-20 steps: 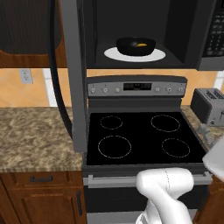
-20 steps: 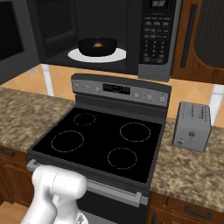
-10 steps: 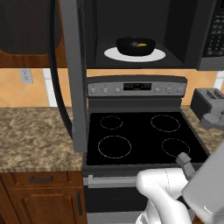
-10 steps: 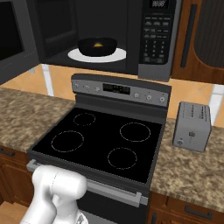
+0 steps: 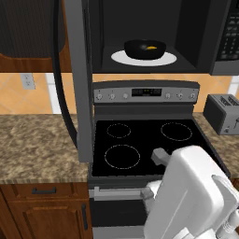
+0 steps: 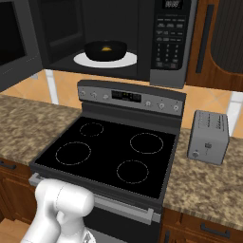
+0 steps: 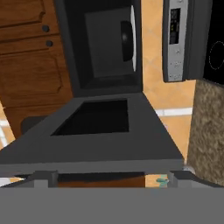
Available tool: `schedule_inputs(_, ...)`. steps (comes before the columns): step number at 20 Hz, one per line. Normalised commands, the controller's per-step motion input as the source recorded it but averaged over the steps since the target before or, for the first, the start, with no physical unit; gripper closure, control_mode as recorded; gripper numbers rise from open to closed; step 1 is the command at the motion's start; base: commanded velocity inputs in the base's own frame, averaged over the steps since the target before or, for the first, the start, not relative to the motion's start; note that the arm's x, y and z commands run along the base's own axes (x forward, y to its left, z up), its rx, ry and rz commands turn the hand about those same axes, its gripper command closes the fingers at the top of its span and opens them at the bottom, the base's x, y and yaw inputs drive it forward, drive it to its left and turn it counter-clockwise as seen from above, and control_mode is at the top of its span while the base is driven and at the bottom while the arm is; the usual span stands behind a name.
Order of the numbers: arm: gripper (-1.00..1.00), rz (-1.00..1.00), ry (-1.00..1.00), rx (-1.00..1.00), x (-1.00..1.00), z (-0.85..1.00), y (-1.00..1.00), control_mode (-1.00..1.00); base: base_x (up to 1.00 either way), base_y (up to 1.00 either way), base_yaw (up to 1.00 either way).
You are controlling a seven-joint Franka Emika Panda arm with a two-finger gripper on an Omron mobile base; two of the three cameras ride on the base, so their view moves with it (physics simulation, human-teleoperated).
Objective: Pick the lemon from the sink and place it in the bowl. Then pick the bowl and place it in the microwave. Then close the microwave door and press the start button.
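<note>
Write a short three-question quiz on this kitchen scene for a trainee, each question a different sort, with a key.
1. True or false: the lemon lies in the bowl inside the microwave.
2. Multiple choice: the microwave door is A) shut, B) swung open to the left, C) taken off.
3. Fill in: on the counter to the right of the stove stands a grey ____.

Key
1. True. The bowl sits on the white plate in the open microwave, with the yellow lemon in it.
2. B. The door stands open, edge-on in the left base view.
3. Toaster.
</note>
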Motion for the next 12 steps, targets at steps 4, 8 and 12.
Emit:
schedule_inputs(4, -1.00, -0.06, -0.02, 0.02, 0.76, -0.58, 0.60, -1.00, 0.00, 0.00, 0.00)
schedule_inputs(8, -1.00, -0.05, -0.04, 0.00, 0.72, -0.43, 0.81, -1.00, 0.00, 0.00, 0.00)
schedule_inputs(12, -1.00, -0.02, 0.00, 0.00, 0.72, -0.47, 0.55, -1.00, 0.00, 0.00, 0.00)
